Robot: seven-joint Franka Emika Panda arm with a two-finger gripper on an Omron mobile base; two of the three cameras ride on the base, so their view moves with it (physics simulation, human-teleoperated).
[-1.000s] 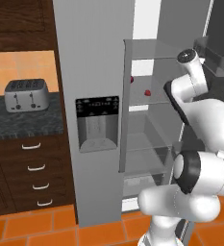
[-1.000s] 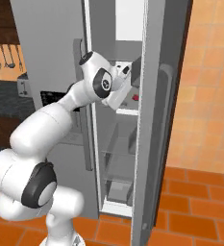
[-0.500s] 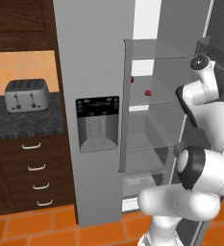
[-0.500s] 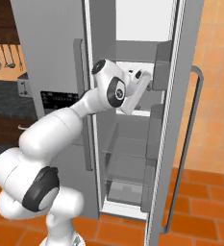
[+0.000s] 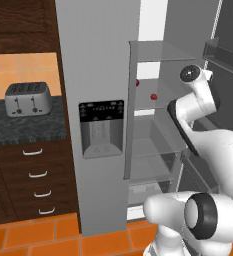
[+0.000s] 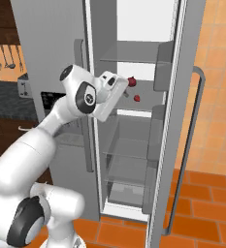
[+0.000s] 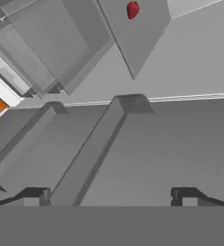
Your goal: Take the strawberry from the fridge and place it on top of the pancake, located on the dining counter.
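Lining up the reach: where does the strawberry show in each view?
Left base view: strawberry, probably the lower right of two red fruits, above centre, inside the open fridge.
Right base view: just right of the white hand, above centre.
Hand view: at the top edge, slightly right of centre.
Shared landmark: the glass shelf it lies on.

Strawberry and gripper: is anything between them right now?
No. In the hand view the open gripper looks across bare grey shelf to the strawberry; nothing stands between them.
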